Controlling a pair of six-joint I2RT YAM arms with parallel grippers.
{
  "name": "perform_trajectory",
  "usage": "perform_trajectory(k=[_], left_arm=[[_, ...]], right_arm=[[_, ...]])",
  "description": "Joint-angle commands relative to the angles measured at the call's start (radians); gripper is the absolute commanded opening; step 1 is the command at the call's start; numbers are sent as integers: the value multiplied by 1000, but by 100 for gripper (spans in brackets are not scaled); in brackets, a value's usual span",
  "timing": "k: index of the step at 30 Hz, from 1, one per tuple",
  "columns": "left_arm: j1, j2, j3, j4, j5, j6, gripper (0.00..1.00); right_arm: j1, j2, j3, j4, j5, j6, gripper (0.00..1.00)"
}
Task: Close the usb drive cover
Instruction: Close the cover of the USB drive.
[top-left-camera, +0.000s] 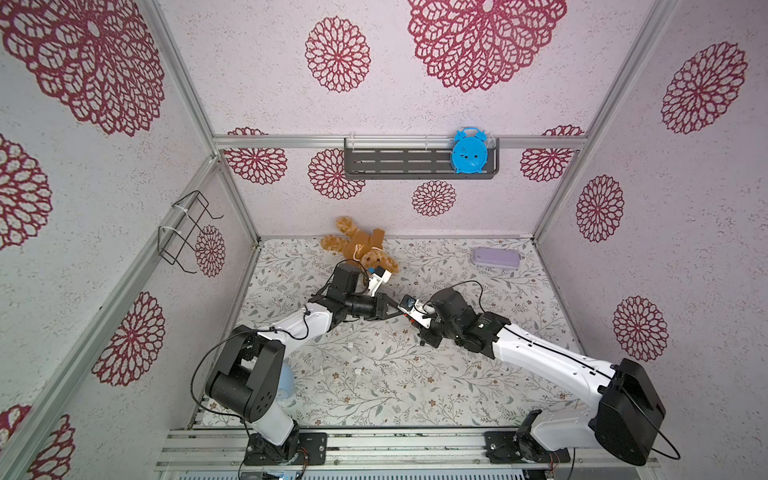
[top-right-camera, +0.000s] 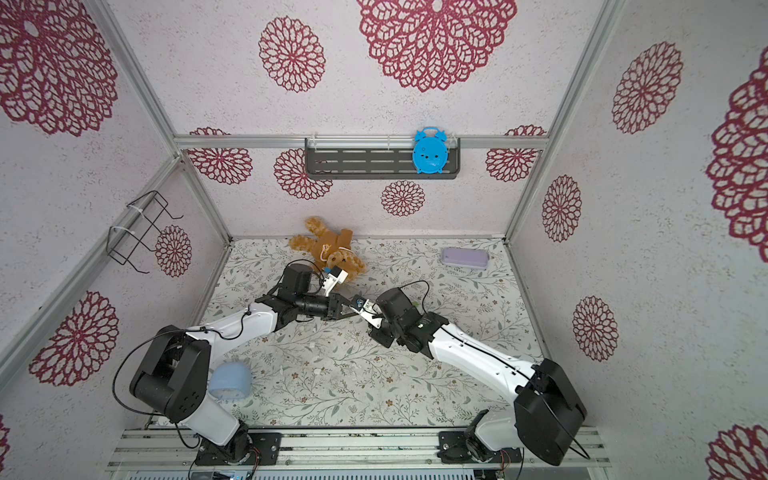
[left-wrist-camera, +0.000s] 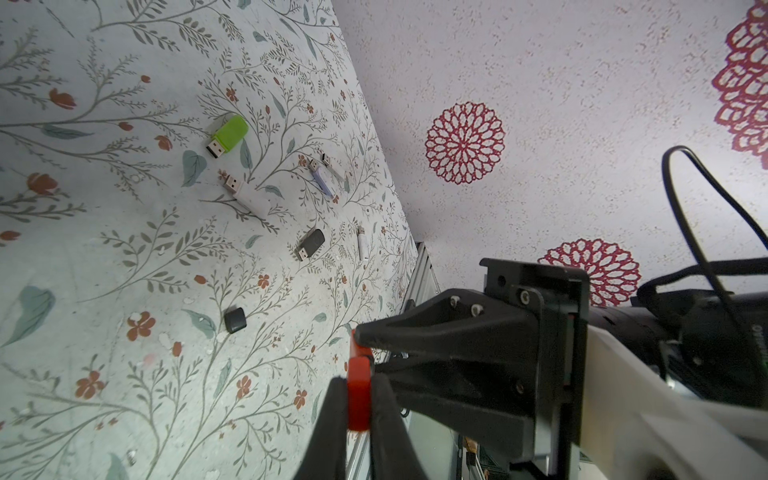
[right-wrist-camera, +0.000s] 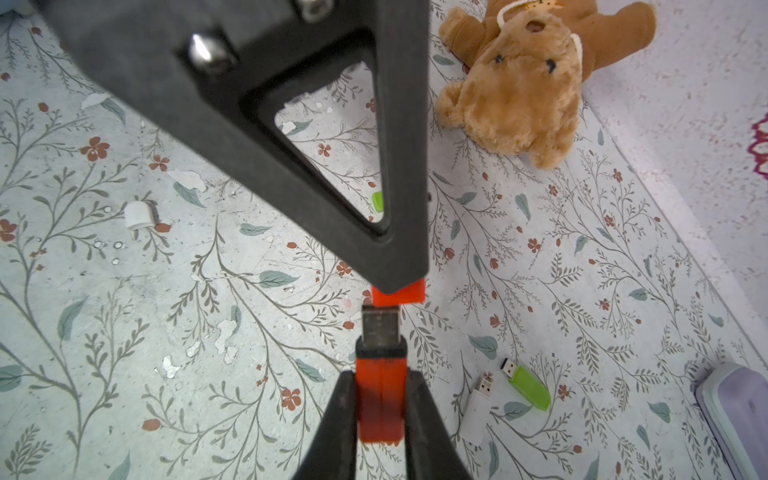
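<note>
Both grippers have a hold, each on one half of the red drive. In both top views the left gripper (top-left-camera: 399, 314) and the right gripper (top-left-camera: 412, 322) meet tip to tip above the flower-printed table (top-left-camera: 374, 374). They are near the teddy bear (top-left-camera: 361, 247), on the robot's side of it. The red parts between them are too small there to read.

In the left wrist view the left gripper (left-wrist-camera: 359, 384) pinches the red cap (left-wrist-camera: 359, 399), a small smooth plastic block with square edges. The matte black fingers of the right gripper reach it from the side. Other drives lie uncapped on the table, among them a green drive (left-wrist-camera: 227, 135), and also a loose dark cap (left-wrist-camera: 235, 320).

In the right wrist view the right gripper (right-wrist-camera: 380, 390) holds the red usb drive (right-wrist-camera: 380, 405) by its flat glossy body. A black collar and the bare metal plug (right-wrist-camera: 379, 328) stand out toward the cap. The bear behind them is plush and furry.

The plug's end is just at the mouth of the cap and looks lined up with it, but as far as I can see none of it is inside. My judgement is that both parts are lifted and aligned. What is left is to push them together until the plug is covered.
</note>
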Motion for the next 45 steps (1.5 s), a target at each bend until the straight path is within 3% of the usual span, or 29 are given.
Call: perform_trajectory(k=[1, 24, 45], left_arm=[[-18, 15, 19, -4, 12, 10, 10], [-27, 14, 76, -213, 53, 214, 10], [-26, 29, 122, -258, 75, 254, 11]], right_arm=[[10, -17, 9, 84, -12, 27, 20], [10, -50, 15, 79, -14, 29, 18], [11, -114, -45, 111, -28, 65, 18]])
